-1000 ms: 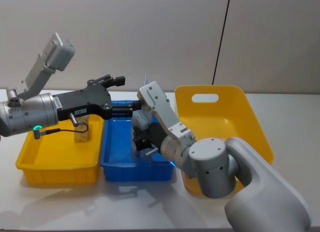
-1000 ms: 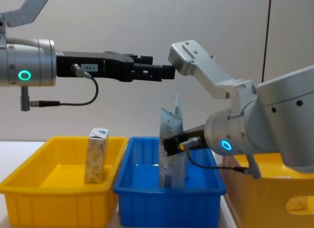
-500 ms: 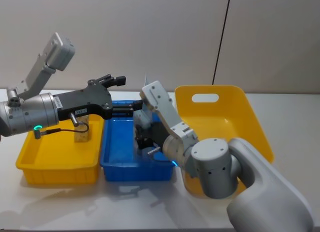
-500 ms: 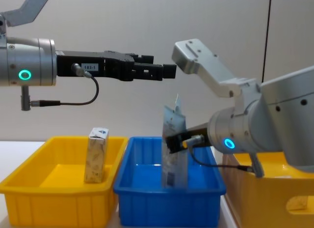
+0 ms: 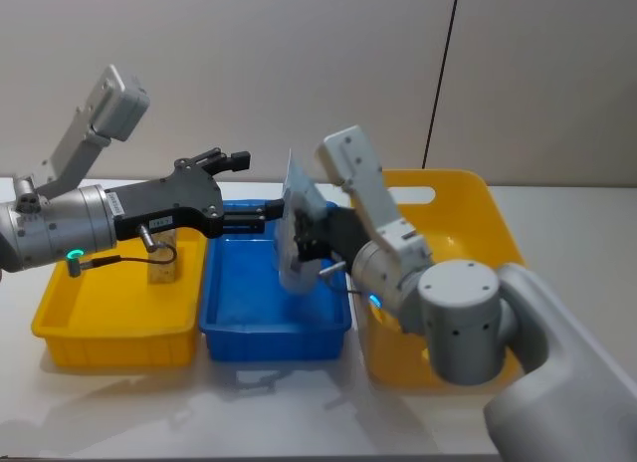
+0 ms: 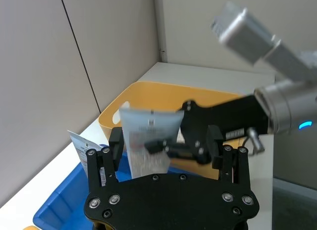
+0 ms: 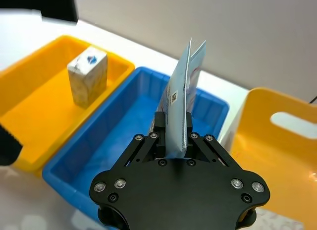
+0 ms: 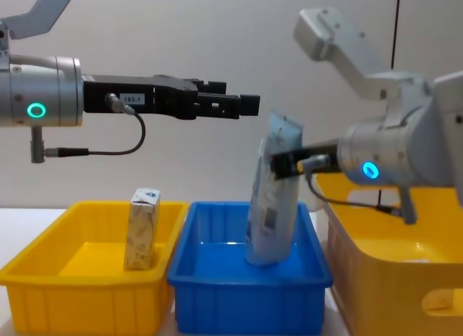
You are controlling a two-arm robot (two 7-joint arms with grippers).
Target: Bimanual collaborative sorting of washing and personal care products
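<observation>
My right gripper [image 8: 278,163]: clamped on one of two squeeze tubes [image 8: 273,206].
Held tube's axis: near upright, crimped end up, cap down, hanging over the right end of the blue bin [image 8: 189,272].
My left gripper [image 8: 230,105]: fingers spread, empty, level above the blue bin's left half; the tubes lie just to its right.
Nearer arm: the right.
Beige carton [image 8: 143,229]: upright in the left yellow bin [image 8: 43,274].
</observation>
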